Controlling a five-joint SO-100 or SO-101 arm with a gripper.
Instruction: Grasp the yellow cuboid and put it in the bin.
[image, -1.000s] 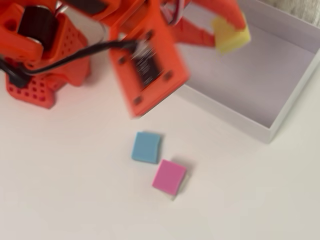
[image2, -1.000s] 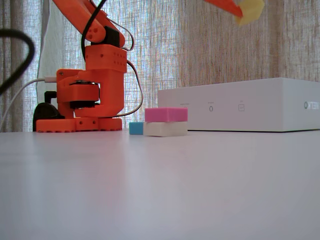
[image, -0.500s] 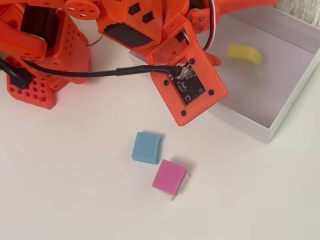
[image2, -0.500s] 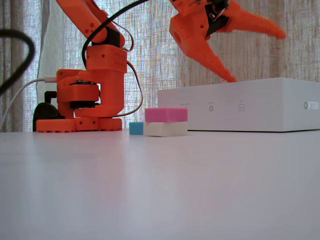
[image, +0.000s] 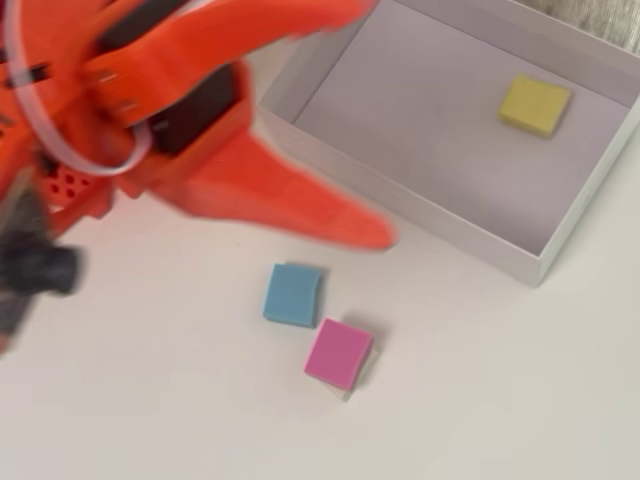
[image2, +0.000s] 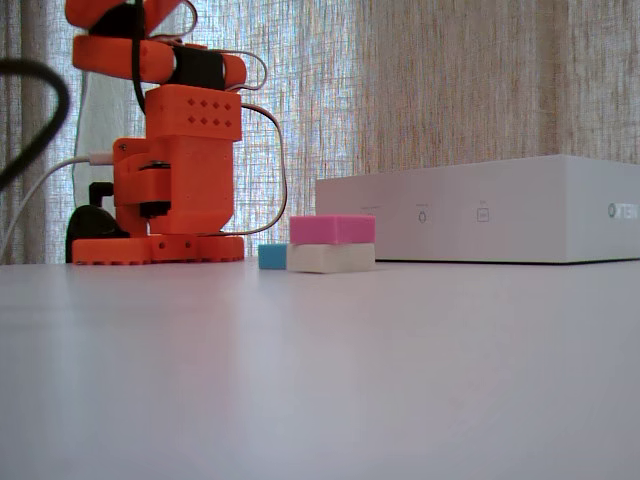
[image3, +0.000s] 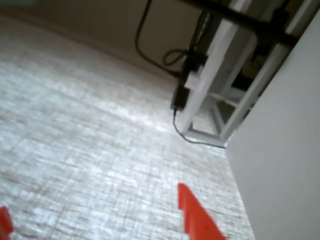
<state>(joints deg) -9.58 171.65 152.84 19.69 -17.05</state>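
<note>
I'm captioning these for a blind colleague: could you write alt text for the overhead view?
A yellow cuboid lies inside the white bin at upper right. The blurred orange hand, holding nothing, reaches in from the left. On the white table below sit a blue block and a pink block.

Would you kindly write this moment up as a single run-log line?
yellow cuboid: lying in bin | gripper: open, empty, off the bin | pink block: stacked on white block | blue block: on table

Matt foam-like cuboid (image: 536, 104), thin white card-like bin (image: 420, 210); smooth matt white desk (image2: 320, 380); orange plastic arm (image2: 180, 170); coarse woven curtain (image2: 450, 90).
</note>
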